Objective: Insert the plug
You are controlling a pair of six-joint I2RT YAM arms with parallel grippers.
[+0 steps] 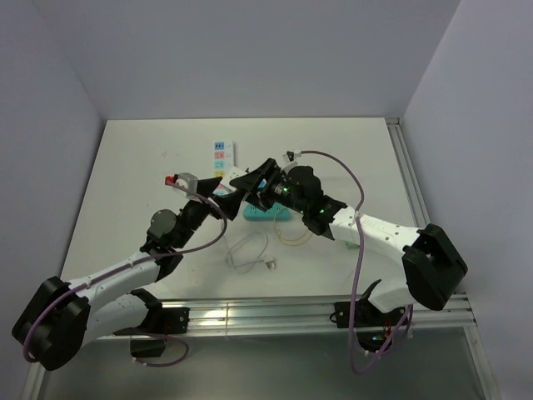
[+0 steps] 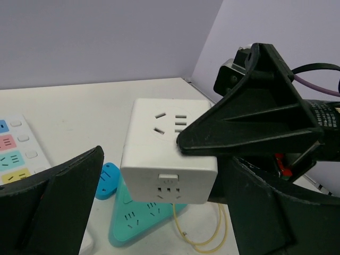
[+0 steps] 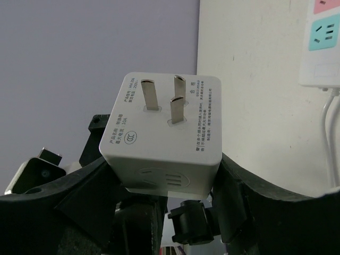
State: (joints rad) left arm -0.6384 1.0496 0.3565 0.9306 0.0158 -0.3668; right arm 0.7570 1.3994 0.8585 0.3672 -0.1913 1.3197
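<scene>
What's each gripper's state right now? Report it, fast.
Left gripper: open wide.
Right gripper: closed on the white cube adapter, prongs exposed.

A white table (image 1: 125, 183) is sitting between three plain grey-purple walls. The far wall (image 1: 250, 50) is standing behind it. The left wall (image 1: 37, 125) and the right wall (image 1: 487, 125) are closing the sides. A shiny metal rail (image 1: 275, 315) is running along the near edge.
</scene>
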